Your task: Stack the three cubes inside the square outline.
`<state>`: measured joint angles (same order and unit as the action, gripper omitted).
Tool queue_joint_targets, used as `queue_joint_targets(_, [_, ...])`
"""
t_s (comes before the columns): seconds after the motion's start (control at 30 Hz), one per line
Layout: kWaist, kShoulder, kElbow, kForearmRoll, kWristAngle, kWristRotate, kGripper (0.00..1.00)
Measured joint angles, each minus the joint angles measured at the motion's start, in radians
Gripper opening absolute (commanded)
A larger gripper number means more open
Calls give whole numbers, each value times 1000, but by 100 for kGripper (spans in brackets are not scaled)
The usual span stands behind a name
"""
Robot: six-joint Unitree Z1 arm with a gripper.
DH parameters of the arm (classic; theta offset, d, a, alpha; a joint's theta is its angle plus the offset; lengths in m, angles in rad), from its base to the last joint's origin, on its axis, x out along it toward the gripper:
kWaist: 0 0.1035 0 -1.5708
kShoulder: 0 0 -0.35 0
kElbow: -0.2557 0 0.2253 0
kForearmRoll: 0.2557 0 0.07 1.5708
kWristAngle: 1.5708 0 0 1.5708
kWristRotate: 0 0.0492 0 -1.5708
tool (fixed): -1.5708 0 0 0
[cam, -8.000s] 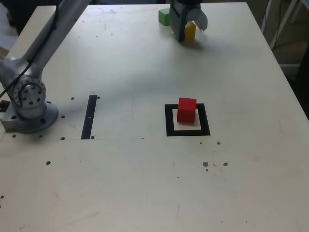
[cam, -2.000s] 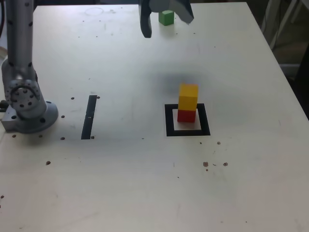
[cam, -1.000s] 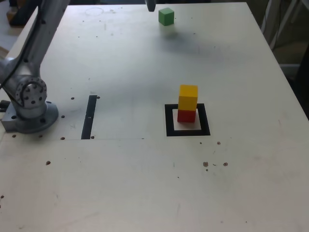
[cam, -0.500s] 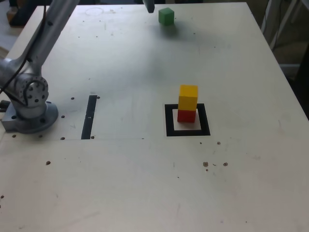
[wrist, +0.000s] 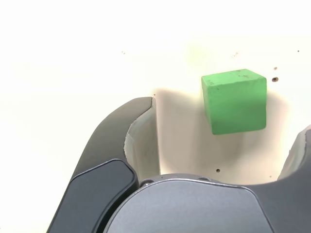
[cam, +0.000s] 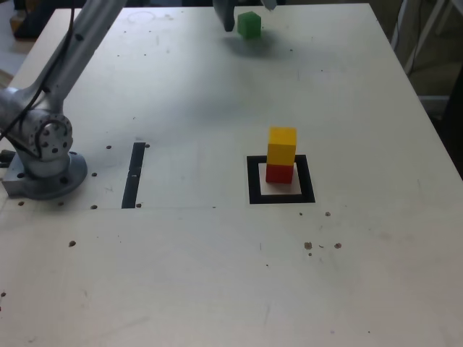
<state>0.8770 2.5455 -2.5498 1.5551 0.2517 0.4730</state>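
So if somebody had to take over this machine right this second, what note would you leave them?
Hand: open, empty, its two fingers still above the small green cube and not yet either side of it, at the far edge of the pale table.
Stack: small yellow cube sits on the small red cube, inside the thick black square outline.
Done: two of the three cubes are stacked.
Left: close on the green cube, carry it over and set it on the yellow one. The stack looks a bit off-centre toward the far side of the outline, so place it gently.
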Motion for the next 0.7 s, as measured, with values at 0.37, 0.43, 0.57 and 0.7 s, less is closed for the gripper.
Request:
queue_joint_targets(0.37, [0, 56, -43, -39, -18, -35, 93])
queue_joint_targets(0.43, [0, 66, -51, -41, -22, -39, 93])
queue_joint_targets(0.57, [2, 77, -55, -49, -30, -43, 92])
queue_joint_targets(0.7, [12, 82, -55, -59, -31, -49, 88])
